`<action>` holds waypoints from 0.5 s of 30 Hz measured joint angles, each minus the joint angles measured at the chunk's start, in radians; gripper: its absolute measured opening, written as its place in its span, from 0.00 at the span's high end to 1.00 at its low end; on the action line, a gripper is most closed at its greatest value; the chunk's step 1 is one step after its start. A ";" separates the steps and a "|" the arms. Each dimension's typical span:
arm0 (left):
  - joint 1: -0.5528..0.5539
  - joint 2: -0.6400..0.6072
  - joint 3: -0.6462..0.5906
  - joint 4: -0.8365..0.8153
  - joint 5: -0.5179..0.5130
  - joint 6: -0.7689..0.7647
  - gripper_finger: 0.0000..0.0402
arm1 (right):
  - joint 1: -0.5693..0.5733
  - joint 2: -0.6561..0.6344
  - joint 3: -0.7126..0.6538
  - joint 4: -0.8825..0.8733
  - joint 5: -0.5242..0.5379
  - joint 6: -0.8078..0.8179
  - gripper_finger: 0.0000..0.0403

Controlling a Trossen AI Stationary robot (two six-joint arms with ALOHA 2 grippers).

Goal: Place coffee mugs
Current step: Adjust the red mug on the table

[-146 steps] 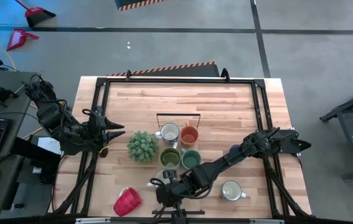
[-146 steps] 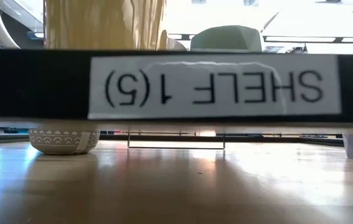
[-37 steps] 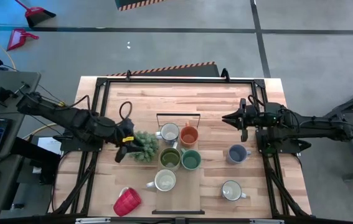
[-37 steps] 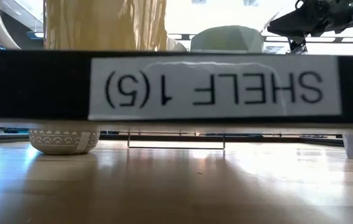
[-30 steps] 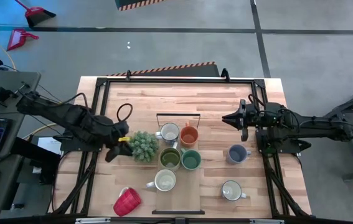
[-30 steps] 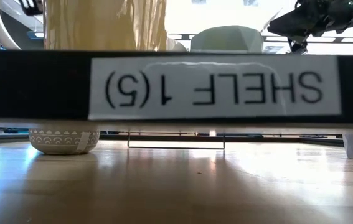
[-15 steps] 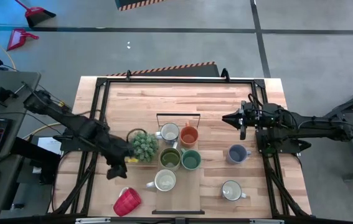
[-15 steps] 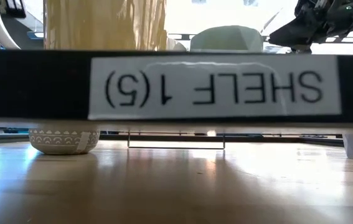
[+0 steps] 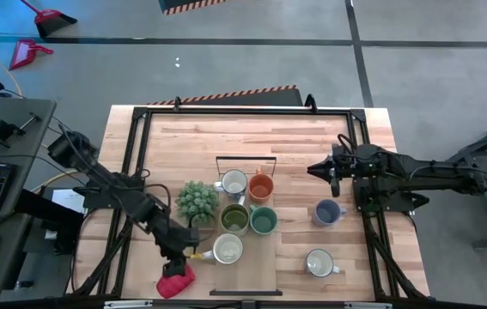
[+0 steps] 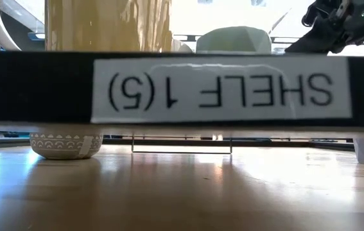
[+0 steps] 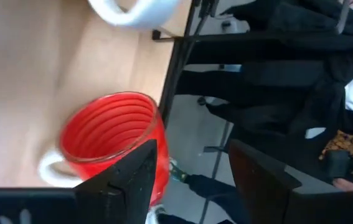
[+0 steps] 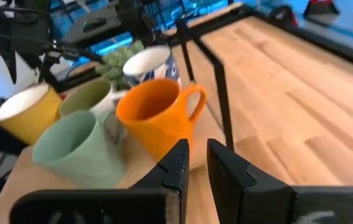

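Left tool (image 9: 183,257) over the red mug (image 9: 174,280), fingers apart.

Reached down to the near left part of the counter (image 9: 295,142), just above the red mug lying on its side near the front edge; seen in the left wrist view with the red mug (image 11: 111,140) beside one finger (image 11: 129,177), not clamped. Held the right tool (image 9: 314,169) above the counter's right side, fingers nearly together, gripping nothing. Clustered mid-counter: white-grey mug (image 9: 234,183), orange mug (image 9: 261,186), olive mug (image 9: 234,218), teal mug (image 9: 263,221), cream mug, beside the potted plant (image 9: 196,200). Stood apart: blue-grey mug (image 9: 326,211), another cream mug (image 9: 319,263).
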 joint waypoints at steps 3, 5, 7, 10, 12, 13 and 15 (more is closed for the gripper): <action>-0.019 0.026 0.000 0.008 0.003 -0.028 0.53 | 0.000 0.000 0.000 -0.023 -0.036 -0.001 0.89; -0.025 0.042 0.000 0.012 0.006 -0.029 0.53 | 0.000 0.000 0.000 -0.033 -0.056 0.001 0.89; -0.025 0.054 -0.001 0.004 0.006 -0.021 0.52 | 0.000 0.000 0.000 -0.032 -0.067 0.001 0.89; -0.023 0.072 -0.001 -0.015 0.000 0.027 0.52 | 0.000 0.000 0.000 -0.032 -0.081 0.001 0.89; -0.016 0.082 -0.001 -0.019 -0.004 0.067 0.52 | 0.000 0.000 0.000 -0.034 -0.086 0.001 0.89; -0.015 0.086 -0.001 -0.021 -0.005 0.086 0.52 | 0.000 0.000 0.000 -0.035 -0.086 0.000 0.89; -0.008 0.087 -0.002 -0.040 -0.005 0.117 0.52 | 0.000 0.000 0.000 -0.035 -0.087 0.000 0.89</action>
